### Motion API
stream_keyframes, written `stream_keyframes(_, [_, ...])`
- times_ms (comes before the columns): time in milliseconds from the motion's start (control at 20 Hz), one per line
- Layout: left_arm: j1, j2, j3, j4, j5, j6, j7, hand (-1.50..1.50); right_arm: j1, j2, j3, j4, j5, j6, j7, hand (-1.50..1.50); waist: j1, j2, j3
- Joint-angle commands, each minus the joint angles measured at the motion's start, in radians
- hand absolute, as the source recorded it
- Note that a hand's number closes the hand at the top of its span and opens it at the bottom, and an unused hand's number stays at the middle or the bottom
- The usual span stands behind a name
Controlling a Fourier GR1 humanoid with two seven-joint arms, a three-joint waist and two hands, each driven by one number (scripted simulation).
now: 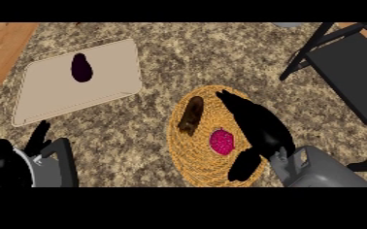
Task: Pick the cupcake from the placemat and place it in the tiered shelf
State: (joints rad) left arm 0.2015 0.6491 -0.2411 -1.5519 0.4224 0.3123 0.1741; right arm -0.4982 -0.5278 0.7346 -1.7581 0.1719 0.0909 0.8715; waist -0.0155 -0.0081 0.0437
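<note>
The cupcake (222,141), a small round item with a magenta top, sits on a round woven placemat (193,167) at centre right. My right hand (267,128) hovers over the mat's right side, open. Its fingers stretch toward the mat's far edge and its thumb points down at the near edge. The cupcake lies in the gap between thumb and fingers; I cannot tell whether it is touched. The black tiered shelf (342,70) stands at the upper right, partly cut off by the view. My left hand (36,138) rests open at the lower left.
A brown elongated item (191,114) lies on the woven mat, left of the cupcake. A beige rectangular tray (50,94) at the upper left carries a dark purple item (82,68). Speckled counter runs between tray, mat and shelf. A wooden strip (13,41) borders the far left.
</note>
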Motion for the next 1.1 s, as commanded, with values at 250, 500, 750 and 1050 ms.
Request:
stream_keyframes(250, [-0.120, -0.143, -0.043, 0.035, 0.065, -0.011, 0.041, 0.00, 0.016, 0.071, 0.064, 0.016, 0.098, -0.033, 0.060, -1.50, -0.023, 0.014, -0.046])
stream_keyframes(500, [-0.110, -0.127, -0.032, 0.032, 0.073, -0.031, 0.029, 0.00, 0.036, 0.069, 0.080, 0.117, 0.178, -0.068, 0.009, -1.50, -0.011, 0.016, -0.045])
stream_keyframes(750, [-0.110, -0.129, -0.033, 0.034, 0.082, -0.042, 0.018, 0.00, 0.026, 0.081, 0.070, 0.140, 0.213, -0.091, -0.015, -1.50, -0.010, 0.016, -0.045])
stream_keyframes(1050, [-0.133, -0.136, -0.036, 0.050, 0.062, -0.017, 0.015, 0.00, 0.012, 0.130, 0.051, 0.223, 0.219, -0.123, -0.096, -1.50, -0.005, 0.019, -0.045])
